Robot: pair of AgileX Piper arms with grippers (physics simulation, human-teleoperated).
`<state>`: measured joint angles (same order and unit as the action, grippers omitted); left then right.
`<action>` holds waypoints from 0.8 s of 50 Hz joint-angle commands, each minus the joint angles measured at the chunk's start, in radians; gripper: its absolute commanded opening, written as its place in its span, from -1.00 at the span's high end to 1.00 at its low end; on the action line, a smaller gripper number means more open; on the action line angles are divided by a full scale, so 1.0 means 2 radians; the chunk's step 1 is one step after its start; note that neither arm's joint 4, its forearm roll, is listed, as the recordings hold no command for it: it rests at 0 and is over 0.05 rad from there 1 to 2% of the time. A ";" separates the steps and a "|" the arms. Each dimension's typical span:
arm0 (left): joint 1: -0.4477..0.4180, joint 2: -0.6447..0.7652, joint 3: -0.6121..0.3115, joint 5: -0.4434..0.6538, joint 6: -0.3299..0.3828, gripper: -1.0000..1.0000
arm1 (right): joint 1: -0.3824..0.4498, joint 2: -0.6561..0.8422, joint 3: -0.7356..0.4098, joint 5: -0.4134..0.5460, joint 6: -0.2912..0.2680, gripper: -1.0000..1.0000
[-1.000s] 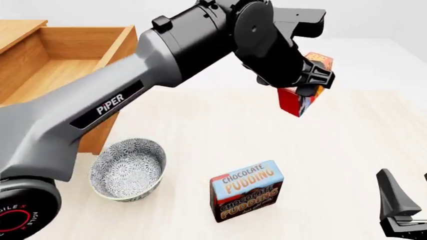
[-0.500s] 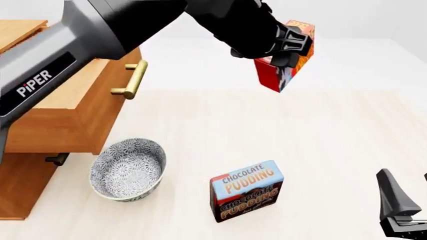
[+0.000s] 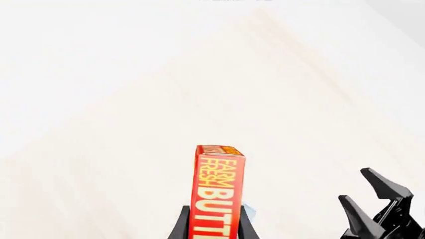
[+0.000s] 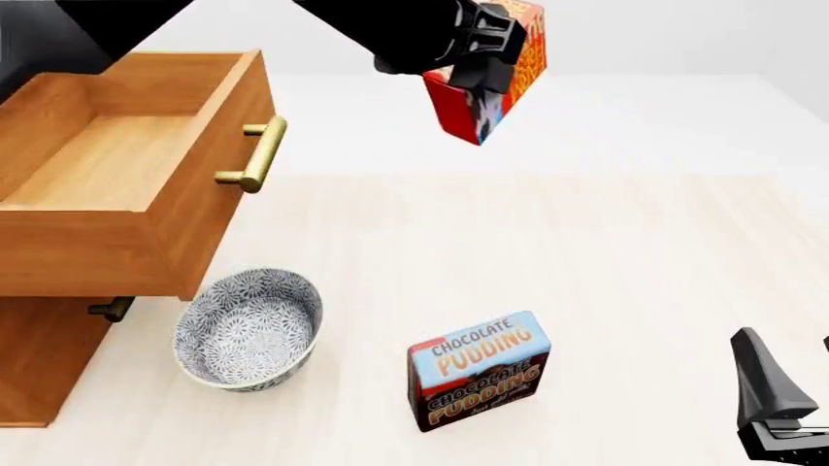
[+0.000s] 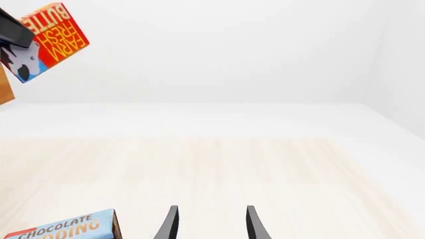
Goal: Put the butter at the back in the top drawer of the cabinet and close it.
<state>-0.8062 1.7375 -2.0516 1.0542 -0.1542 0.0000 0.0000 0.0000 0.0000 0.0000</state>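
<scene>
Both left tool (image 3: 212, 230) fingers clamp butter (image 3: 216, 199) aloft.

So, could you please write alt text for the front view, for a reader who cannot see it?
The left gripper holds a red butter box in the air, right of the open, empty top drawer of a wooden cabinet. Below on the table sit a patterned bowl and a Chocolate Pudding box.

Simulated tabletop test scene, not a furnished room: pale wood-grain table (image 4: 622, 252) against blank white surroundings, with staged household props only, namely wooden cabinet (image 4: 39, 369) at 9 o'clock, patterned bowl (image 4: 248, 328), pudding box (image 4: 480, 369) at 6 o'clock.
</scene>
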 commanded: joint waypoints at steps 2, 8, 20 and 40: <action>0.019 -0.041 0.015 0.009 0.008 1.00 | 0.000 0.000 0.000 0.000 0.000 -1.00; 0.030 -0.057 0.021 0.014 0.012 1.00 | 0.000 0.000 0.000 0.000 0.000 -1.00; 0.058 -0.085 0.035 0.019 0.024 1.00 | 0.000 0.000 0.000 0.000 0.000 -1.00; 0.106 -0.131 0.057 0.035 0.042 1.00 | 0.000 0.000 0.000 0.000 0.000 -1.00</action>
<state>-0.6373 1.5273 -1.9383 1.1119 -0.0998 0.0000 0.0000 0.0000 0.0000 0.0000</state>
